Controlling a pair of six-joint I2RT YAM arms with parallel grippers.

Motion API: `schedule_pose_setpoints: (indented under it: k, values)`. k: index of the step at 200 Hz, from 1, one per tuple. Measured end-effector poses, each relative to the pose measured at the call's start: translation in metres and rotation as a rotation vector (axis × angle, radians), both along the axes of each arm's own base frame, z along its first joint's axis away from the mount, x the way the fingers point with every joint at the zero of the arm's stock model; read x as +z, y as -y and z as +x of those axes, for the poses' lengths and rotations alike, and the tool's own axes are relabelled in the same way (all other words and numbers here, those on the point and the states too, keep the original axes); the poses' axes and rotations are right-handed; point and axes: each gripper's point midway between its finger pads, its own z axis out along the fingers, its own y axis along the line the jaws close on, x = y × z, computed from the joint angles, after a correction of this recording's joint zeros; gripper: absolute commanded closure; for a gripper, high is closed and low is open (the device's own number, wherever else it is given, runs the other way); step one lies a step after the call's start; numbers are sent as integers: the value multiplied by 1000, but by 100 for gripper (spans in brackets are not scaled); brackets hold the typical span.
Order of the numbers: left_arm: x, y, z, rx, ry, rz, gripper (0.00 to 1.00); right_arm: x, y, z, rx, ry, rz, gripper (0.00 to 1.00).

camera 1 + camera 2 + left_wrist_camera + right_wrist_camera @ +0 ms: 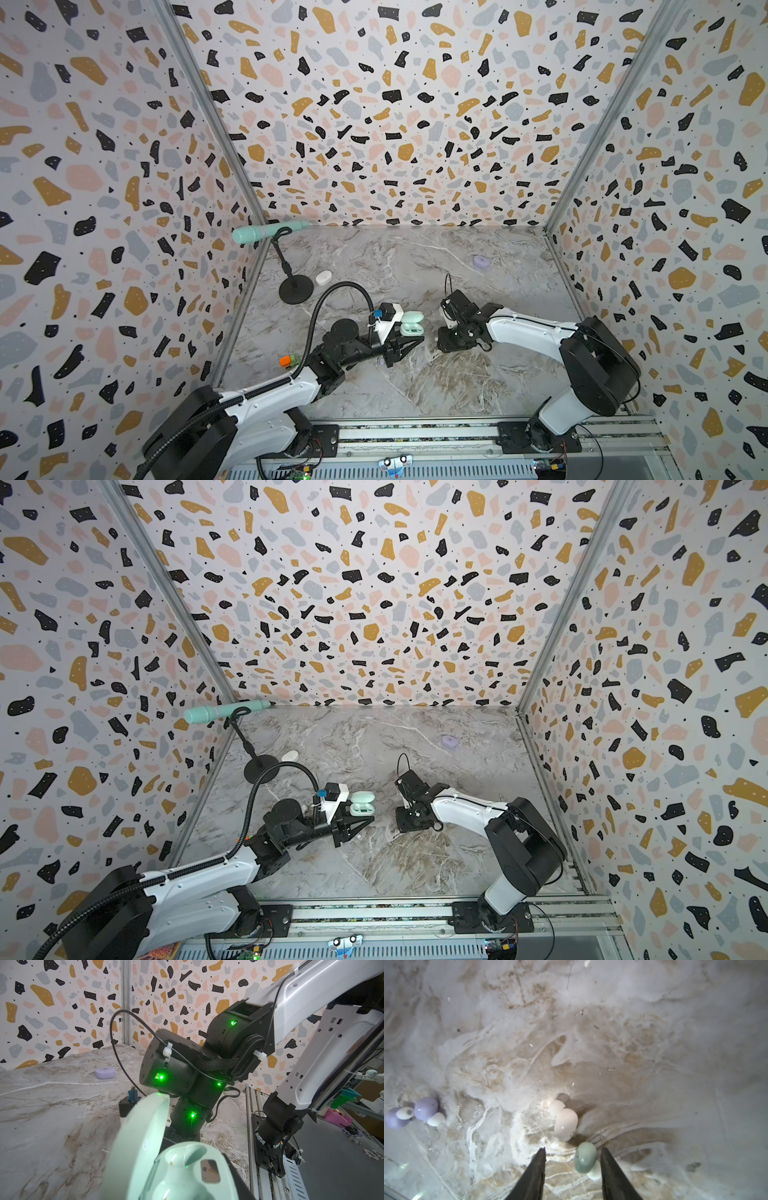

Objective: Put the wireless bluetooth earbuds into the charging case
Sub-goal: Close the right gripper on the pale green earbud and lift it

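My left gripper (409,338) is shut on a mint-green charging case (412,328) and holds it above the table with the lid (141,1136) up. Both sockets in its base (187,1169) are empty. My right gripper (574,1148) points down at the marble table (654,1064) with its jaws apart. A mint-green earbud (585,1157) lies between them, close to one finger (610,1167). A white earbud (565,1122) lies just beyond the tips. Two lavender earbuds (426,1108) lie farther off to the side. In both top views the right gripper (405,818) hides the mint-green earbud.
A shut lavender case (481,261) lies at the back right, and a shut white case (323,277) next to the round base (296,289) of a mint microphone's (266,232) stand. An orange and green object (289,360) sits by the left arm. Patterned walls enclose three sides.
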Motion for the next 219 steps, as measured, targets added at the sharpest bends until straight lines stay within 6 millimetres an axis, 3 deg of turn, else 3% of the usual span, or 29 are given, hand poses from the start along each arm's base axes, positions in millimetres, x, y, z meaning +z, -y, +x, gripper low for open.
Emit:
schedule_pose_setpoints:
  k: [156,219]
  values:
    - [0,0,0,0,-1,0,76,-11,3,-4,25,-16,-100,68]
    - [0,0,0,0,0,0,76,-13,3,-3,43,9,-157,77]
